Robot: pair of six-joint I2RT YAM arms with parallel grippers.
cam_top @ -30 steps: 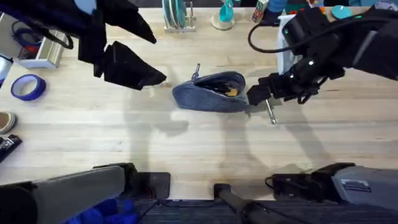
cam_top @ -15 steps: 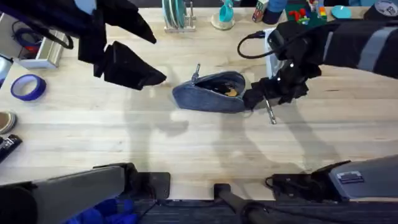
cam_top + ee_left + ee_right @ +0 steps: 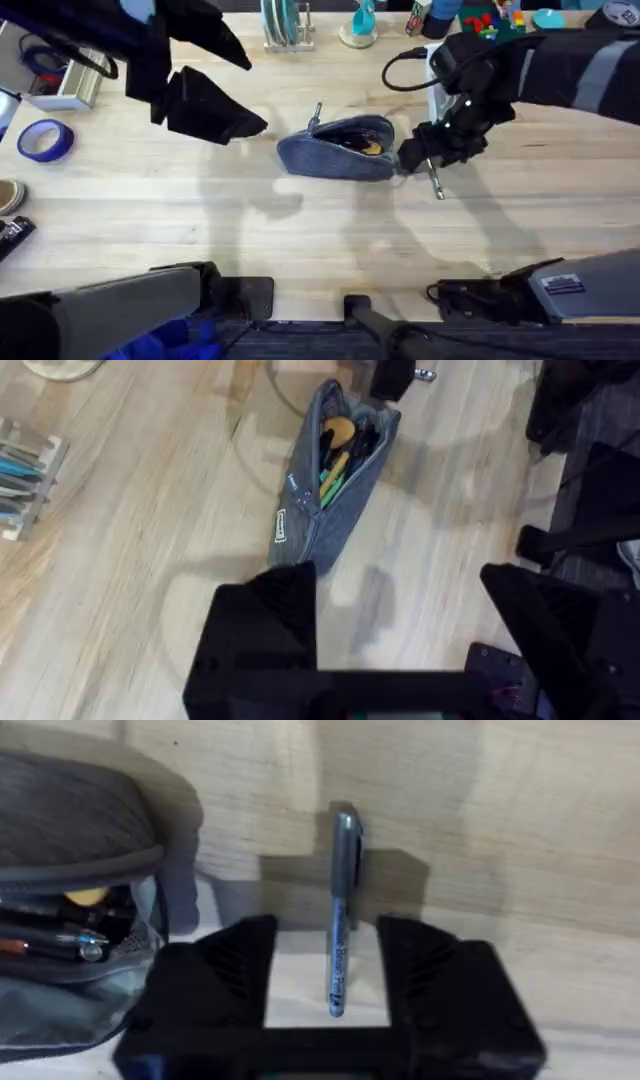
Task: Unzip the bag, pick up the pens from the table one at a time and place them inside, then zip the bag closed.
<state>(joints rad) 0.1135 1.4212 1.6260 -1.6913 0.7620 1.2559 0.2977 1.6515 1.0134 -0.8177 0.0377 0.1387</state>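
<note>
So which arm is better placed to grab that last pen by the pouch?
The right. Its gripper is open and straddling the pen, beside the open pouch. The left gripper hovers off on the pouch's other side.

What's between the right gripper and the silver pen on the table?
Nothing visible. The slim silver-grey pen lies on the light wooden table between the right gripper's open black fingers; the grey-blue fabric pouch sits beside.
</note>
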